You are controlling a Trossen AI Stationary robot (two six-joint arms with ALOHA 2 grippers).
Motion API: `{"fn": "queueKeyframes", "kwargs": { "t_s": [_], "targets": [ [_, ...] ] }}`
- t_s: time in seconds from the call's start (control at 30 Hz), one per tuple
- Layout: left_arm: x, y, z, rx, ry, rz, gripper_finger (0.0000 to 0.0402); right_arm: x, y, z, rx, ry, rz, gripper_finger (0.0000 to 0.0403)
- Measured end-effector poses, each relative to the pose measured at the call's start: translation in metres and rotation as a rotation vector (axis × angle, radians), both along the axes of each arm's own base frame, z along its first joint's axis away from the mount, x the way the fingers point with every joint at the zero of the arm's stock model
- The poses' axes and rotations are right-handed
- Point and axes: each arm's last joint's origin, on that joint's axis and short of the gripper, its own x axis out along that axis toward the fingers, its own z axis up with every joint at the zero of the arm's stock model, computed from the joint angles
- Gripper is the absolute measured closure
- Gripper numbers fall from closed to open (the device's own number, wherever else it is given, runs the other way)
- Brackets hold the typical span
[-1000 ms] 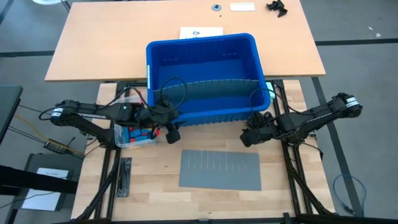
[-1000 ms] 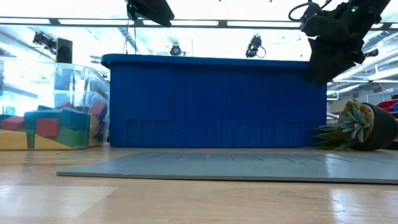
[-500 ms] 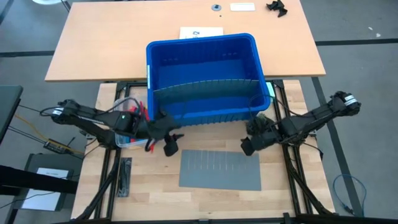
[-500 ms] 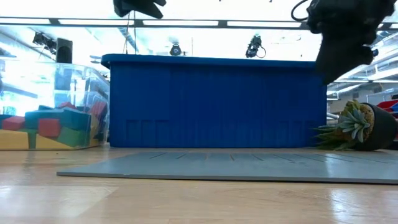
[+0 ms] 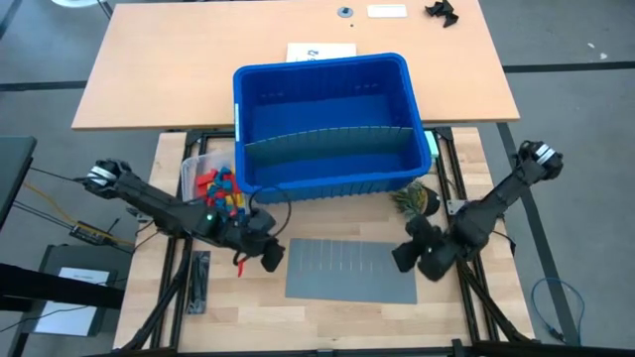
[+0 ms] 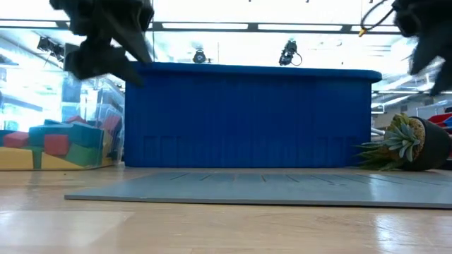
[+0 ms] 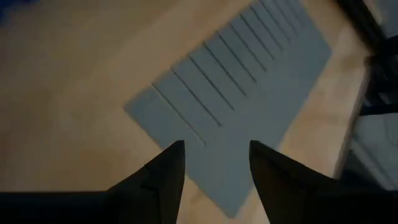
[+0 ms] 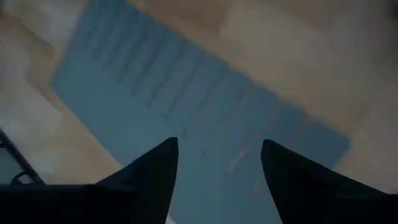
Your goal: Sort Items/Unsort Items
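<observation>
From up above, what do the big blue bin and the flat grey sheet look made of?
The blue bin looks like moulded plastic: uniform colour, slight sheen, rounded rim. The grey slotted sheet seems thin, matte plastic, possibly coated board; parallel slots cut into it.

At tabletop [image 6: 212,229] level we see the large blue bin [image 6: 247,116] filling the middle, with a grey slotted sheet [image 6: 261,189] lying flat in front of it. Left of the bin, a clear container [image 6: 92,92] holds red, green, yellow and blue blocks [image 6: 56,144]; right of it, a small succulent [image 6: 399,144] lies tipped. We note blurred dark arm parts above at both sides: left arm [image 6: 106,32], right arm [image 6: 424,25].
</observation>
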Motion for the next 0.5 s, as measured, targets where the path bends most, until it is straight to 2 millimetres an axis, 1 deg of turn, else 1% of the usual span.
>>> {"fn": "queueKeyframes", "kwargs": {
  "t_s": [0.1, 0.17, 0.27, 0.33, 0.5],
  "targets": [
    [-0.002, 0.001, -0.021, -0.038, -0.014, 0.036, 0.0215, -0.003, 0.015, -0.013, 0.033, 0.053, -0.043, 0.0178],
    [-0.001, 0.0, -0.029, -0.045, -0.005, 0.042, 0.0215, -0.005, 0.023, -0.023, 0.036, 0.1, -0.059, 0.0181],
    [0.002, -0.002, -0.035, -0.047, 0.017, 0.028, 0.0215, -0.008, 0.032, -0.034, 0.044, 0.17, -0.072, 0.0185],
    [0.003, -0.003, -0.039, -0.05, 0.041, 0.016, 0.0215, -0.01, 0.037, -0.038, 0.045, 0.187, -0.088, 0.0186],
    [0.0, -0.009, -0.04, -0.058, 0.053, -0.002, 0.0215, -0.02, 0.048, -0.045, 0.071, 0.199, -0.133, 0.0186]
  ]
}}
